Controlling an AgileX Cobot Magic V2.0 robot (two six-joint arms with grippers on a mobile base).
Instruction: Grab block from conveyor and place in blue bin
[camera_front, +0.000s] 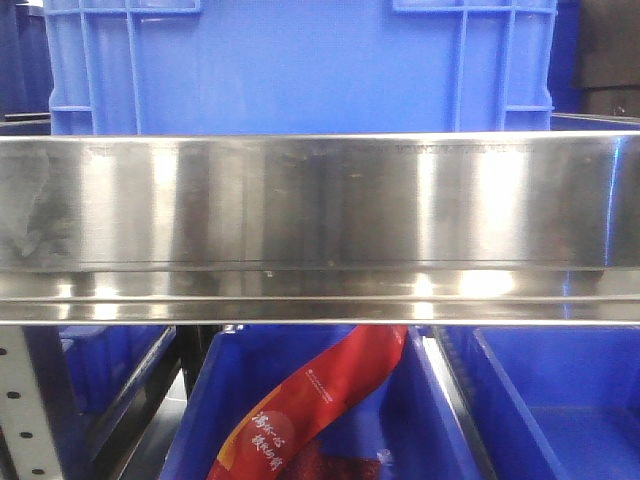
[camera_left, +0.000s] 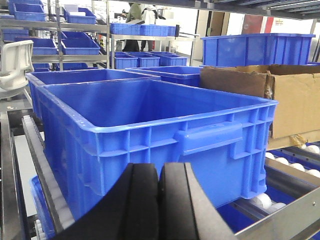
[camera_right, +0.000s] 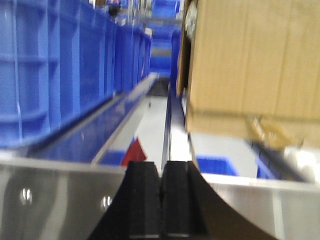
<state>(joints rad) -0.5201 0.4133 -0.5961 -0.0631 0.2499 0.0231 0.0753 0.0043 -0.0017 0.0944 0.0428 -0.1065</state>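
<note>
Task seemingly unstarted: left gripper (camera_left: 159, 200) and right gripper (camera_right: 160, 200) fingers pressed together, empty; no block visible, conveyor visible; blue bin (camera_left: 150, 130) ahead of left gripper, nothing visible inside.

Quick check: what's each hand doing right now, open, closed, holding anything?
Left hand: closed, pads pressed together, holding nothing.
Right hand: closed, pads pressed together, holding nothing.

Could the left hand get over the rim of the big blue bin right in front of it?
Probably yes. The left hand is shut and sits below the blue bin, whose top is open with nothing between them, so it would have to rise first.
</note>
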